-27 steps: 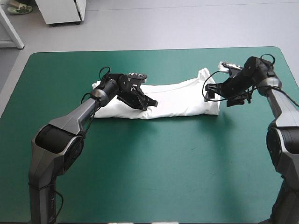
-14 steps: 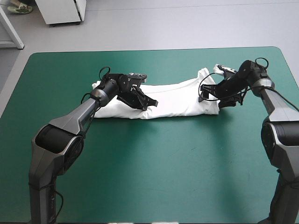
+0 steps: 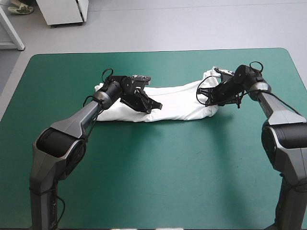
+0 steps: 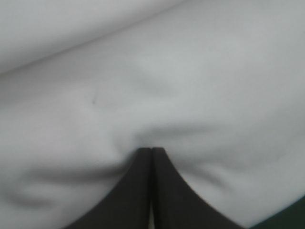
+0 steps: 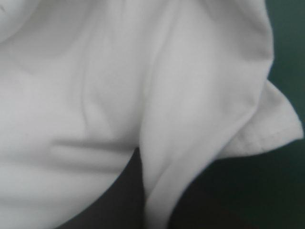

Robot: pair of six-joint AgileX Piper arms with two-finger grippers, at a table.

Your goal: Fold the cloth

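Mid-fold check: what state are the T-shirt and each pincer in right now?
T-shirt: folded into a long band, lying across the table, right end bunched up.
Left pincer: shut and empty, pressed against the T-shirt, cloth puckered at its tip.
Right pincer: shut on the T-shirt, a fold of cloth running through it.

- high view: bright, even light from above across the teal-green tabletop (image 3: pixel 153 182)
- thin soft shadow along the near edge of the T-shirt (image 3: pixel 177 103)
- left wrist view: dimmer, folds softly shaded
- right wrist view: brighter, dark shade under the fold
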